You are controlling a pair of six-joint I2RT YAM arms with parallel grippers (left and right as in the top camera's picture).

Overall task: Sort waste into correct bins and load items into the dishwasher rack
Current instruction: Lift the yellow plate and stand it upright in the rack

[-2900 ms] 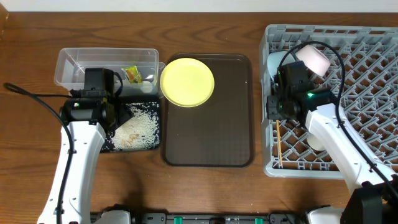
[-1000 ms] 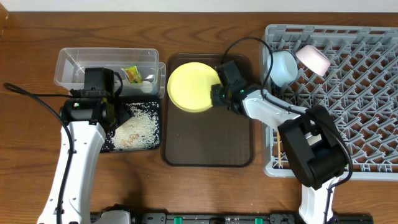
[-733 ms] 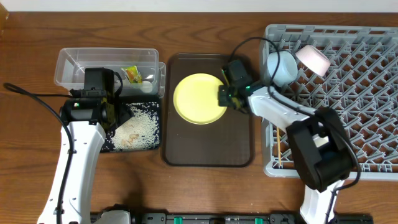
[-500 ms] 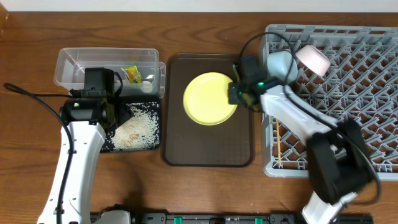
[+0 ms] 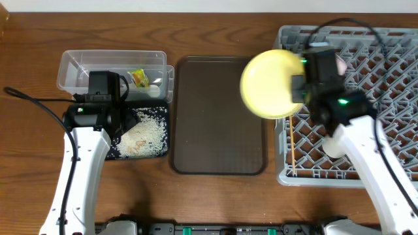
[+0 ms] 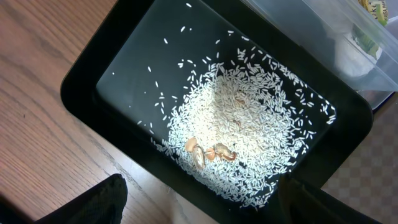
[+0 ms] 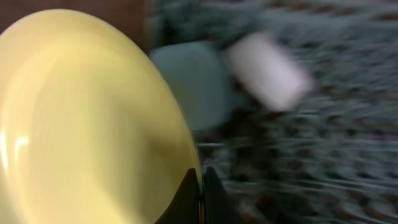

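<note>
Right hand (image 7: 200, 185): closed on the rim of one yellow plate (image 5: 268, 85), fingertips pinching its rack-side edge. The plate is off the counter (image 5: 215, 26), in the air over the seam between the brown serving tray (image 5: 215, 130) and the left edge of the grey rack (image 5: 392, 78). Its broad face is turned up toward the overhead camera. It is blurred, so the exact tilt is unclear.

Left hand (image 6: 205, 193): fingers spread wide, nothing between them, hanging over the black tray (image 6: 124, 81).

Counts:
- Bins: two, side by side at left. The clear tub (image 5: 78, 68) lies farther back and the black tray nearer.
- Snack wrapper (image 5: 138, 78): one, inside the clear tub.
- Rice (image 6: 249, 124): one loose heap in the black tray, with stray grains around it and a few tan scraps among them.
- Bowl and cup, from the right wrist camera: one light blue bowl (image 7: 186, 81) and one pink cup (image 7: 270, 68), both in the rack beyond the plate, both blurred.
- Chopsticks (image 5: 292, 151): they read as one thin wooden line, and I cannot separate the pair. They lie in the rack's left column, long axis front to back.
</note>
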